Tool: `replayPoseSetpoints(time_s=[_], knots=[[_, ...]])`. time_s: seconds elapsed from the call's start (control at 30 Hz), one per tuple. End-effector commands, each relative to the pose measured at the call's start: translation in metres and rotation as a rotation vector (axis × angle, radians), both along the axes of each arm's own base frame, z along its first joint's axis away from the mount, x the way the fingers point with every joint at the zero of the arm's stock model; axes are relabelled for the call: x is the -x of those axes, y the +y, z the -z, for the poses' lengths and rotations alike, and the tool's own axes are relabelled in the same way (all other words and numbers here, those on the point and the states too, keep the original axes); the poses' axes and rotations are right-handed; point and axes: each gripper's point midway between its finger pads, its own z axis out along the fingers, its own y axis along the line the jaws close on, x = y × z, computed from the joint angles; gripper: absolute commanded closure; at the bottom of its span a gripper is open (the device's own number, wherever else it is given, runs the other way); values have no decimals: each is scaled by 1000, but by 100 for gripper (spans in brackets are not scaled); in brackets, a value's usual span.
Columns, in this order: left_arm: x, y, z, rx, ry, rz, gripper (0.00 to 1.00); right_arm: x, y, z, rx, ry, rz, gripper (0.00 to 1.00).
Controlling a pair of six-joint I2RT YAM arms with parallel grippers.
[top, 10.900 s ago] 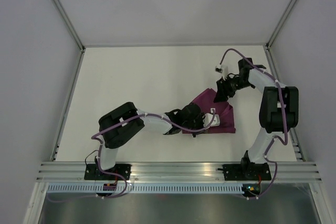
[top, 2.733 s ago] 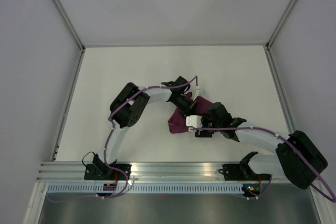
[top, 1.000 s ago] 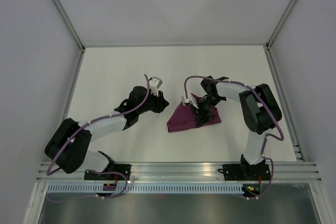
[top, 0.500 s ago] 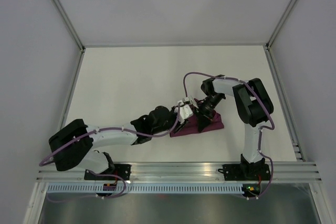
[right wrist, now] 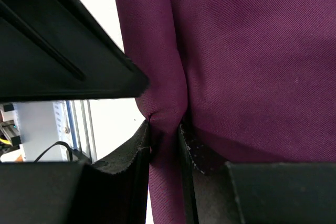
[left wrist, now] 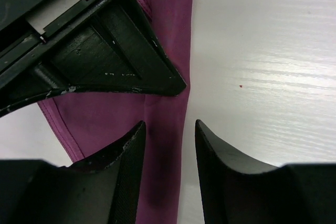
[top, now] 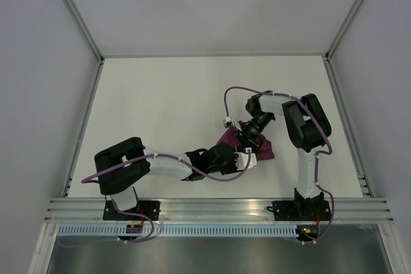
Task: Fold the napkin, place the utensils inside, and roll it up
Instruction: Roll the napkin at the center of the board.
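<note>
Now the left gripper (left wrist: 169, 127) has swung in and widened its jaws, which stand open astride the napkin (top: 264, 149), bunched between both arms. We find the right gripper (right wrist: 164, 127) still clamped on a fold, so rolling can likely proceed.

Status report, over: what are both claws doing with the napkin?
Left claw open, straddling napkin edge. Right claw pinching a fold of it. No cutlery visible. Claws crowded close together.

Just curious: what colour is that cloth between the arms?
Plain plum purple; the napkin shows best in the right wrist view.
</note>
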Motion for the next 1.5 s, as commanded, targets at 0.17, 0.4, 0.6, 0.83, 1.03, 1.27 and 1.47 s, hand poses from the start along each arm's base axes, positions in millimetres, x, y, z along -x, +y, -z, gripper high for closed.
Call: replayPoseSetpoints(time_s=[0.17,0.4,0.6,0.83,1.03,1.27,1.47], knots=[[-21,-24,-1,-39,-146,51,51,-21,-20,52,95,-133,-91,89],[-12,-27,22,-70,-80,76,58,-21,-21,54,103,-124,-92,89],[-3,-23,38,-93,-12,82,90,-21,-21,54,107,-120,-86,89],[14,-21,55,-109,122,112,98,-26,-18,46,95,-137,-69,73],[19,-18,65,-107,254,88,98,-49,-12,17,41,-195,0,48],[17,-15,77,-144,325,29,98,-99,-12,-30,-55,-240,155,36],[10,-2,91,-174,413,-50,98,-141,-30,-70,-147,-286,371,36]])
